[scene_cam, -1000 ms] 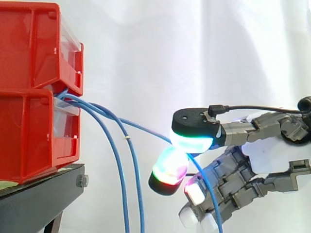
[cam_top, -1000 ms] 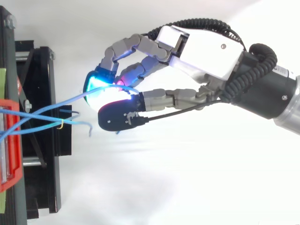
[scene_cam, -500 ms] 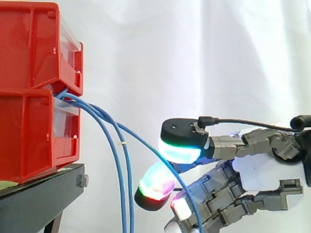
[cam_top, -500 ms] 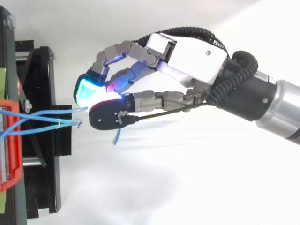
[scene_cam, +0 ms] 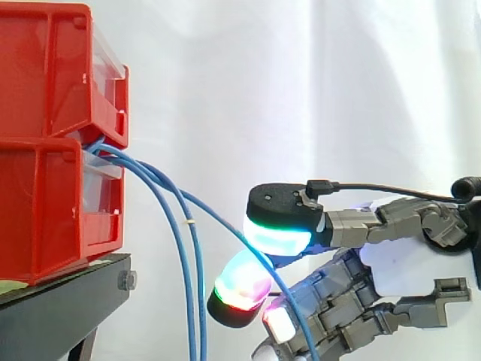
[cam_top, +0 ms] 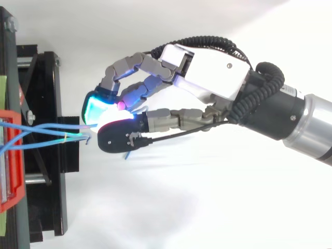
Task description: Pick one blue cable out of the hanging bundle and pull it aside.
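Before the white curtain [scene_cam: 301, 90], blue cables spilled from between the stacked red bins [scene_cam: 45, 150] on the black stand [scene_cam: 60, 301]. The hand [scene_cam: 406, 263] had one blue cable [scene_cam: 214, 216] pinched between its glowing pads [scene_cam: 276, 235], out beyond the stand's edge and near the hanging bundle [scene_cam: 201, 301]. A pull could slide the thin cable out of that pad-tip pinch, and the lower finger sat close enough to hook a second strand. A second earlier the hand stood higher and farther from the bins, with the cable tauter.

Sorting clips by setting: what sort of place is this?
Likely a robot lab rig: the hand pinching a blue cable, red bins on a black stand, a white curtain behind.
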Action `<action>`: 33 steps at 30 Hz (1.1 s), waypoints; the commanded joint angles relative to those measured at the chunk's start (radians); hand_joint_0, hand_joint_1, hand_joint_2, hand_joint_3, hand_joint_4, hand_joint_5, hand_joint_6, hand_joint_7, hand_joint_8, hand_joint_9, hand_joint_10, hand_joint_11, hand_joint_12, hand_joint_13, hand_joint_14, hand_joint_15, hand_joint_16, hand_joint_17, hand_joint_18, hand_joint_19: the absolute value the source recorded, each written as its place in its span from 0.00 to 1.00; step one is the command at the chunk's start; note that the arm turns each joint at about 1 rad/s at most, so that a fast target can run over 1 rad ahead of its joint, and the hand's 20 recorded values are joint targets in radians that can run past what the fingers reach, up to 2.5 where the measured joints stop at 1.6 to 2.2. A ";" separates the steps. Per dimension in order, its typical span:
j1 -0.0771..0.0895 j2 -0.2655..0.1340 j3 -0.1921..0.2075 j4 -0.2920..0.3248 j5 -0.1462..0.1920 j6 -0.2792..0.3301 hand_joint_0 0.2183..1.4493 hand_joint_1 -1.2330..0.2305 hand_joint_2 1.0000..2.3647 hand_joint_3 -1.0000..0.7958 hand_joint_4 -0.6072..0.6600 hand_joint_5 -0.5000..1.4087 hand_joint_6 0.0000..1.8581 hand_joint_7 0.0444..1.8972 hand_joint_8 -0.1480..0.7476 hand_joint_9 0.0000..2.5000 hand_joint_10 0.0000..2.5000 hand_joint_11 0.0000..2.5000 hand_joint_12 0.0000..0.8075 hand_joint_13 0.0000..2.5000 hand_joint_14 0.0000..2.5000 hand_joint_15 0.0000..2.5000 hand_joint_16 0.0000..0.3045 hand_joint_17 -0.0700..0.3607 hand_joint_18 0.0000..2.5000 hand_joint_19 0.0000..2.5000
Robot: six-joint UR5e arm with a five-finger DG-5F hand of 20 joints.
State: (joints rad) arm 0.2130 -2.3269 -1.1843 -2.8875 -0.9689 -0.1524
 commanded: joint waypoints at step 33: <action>0.037 0.004 0.025 -0.036 0.002 0.008 0.30 0.35 0.01 0.47 0.50 0.21 0.51 0.46 0.49 0.48 0.01 0.35 0.43 0.38 0.01 0.25 0.19 0.46 0.30 0.19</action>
State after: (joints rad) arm 0.2496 -2.3245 -1.1639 -2.9066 -0.9653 -0.1505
